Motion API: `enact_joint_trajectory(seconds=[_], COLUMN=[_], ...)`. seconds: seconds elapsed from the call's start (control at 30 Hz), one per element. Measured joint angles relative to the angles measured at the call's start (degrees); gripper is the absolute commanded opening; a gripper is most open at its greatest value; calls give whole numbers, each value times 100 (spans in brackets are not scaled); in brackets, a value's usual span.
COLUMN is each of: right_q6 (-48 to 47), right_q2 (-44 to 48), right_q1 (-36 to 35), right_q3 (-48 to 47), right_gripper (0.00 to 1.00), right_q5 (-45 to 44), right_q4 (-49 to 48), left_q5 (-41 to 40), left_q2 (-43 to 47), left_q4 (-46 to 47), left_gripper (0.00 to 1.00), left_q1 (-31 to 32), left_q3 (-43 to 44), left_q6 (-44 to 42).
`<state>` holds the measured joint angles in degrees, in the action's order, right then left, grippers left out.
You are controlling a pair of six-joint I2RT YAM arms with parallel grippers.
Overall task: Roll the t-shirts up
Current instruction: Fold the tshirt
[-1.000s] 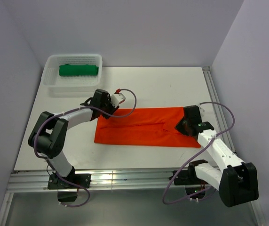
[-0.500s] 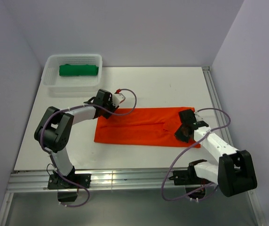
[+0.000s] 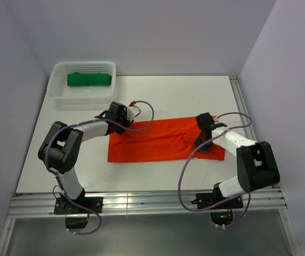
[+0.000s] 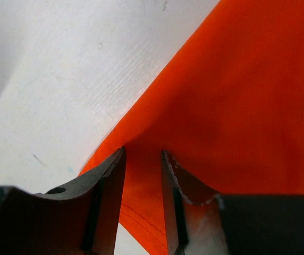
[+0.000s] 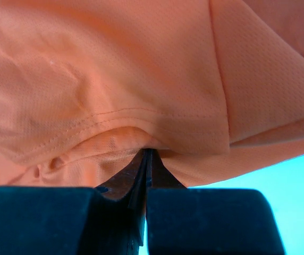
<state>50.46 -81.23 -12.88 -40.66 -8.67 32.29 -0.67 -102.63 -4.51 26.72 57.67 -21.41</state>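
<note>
An orange-red t-shirt [image 3: 152, 144] lies folded into a long strip across the middle of the table. My left gripper [image 3: 121, 127] is low over its far left corner. In the left wrist view the left gripper [image 4: 142, 151] is open, with the orange cloth [image 4: 237, 95] under the gap and nothing pinched. My right gripper [image 3: 200, 142] is on the shirt's right end. In the right wrist view the right gripper [image 5: 148, 151] is shut on a bunched hem of the orange cloth [image 5: 115, 69]. A green t-shirt [image 3: 89, 79] lies rolled in the basket.
A white mesh basket [image 3: 56, 94] stands at the far left corner of the table. An aluminium rail [image 3: 142, 202] runs along the near edge and another [image 3: 242, 106] along the right side. Grey walls close in on the far, left and right sides.
My right gripper has come down, still shut on the shirt's right end. The left gripper shifted slightly right early on, then held still.
</note>
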Motion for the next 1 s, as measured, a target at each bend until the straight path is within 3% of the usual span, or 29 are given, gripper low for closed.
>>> enact_joint_trajectory(seconds=[0.2,0.53,1.0], right_q6=[-407,-1408,-2288], right_q2=[-1115,-3147,-5174], right_q1=[345,697,710], right_q3=[-1078,-3650,-7014], right_gripper=[0,0,0], right_q5=[22,92,144], right_q4=[-96,42,632], left_q5=[-179,-201,203], left_q2=[175,452,717], left_q4=[-85,-260,-713], left_gripper=[38,39,40], left_q1=[0,61,1054], left_q3=[-181,-442,-597], left_q6=[208,697,907])
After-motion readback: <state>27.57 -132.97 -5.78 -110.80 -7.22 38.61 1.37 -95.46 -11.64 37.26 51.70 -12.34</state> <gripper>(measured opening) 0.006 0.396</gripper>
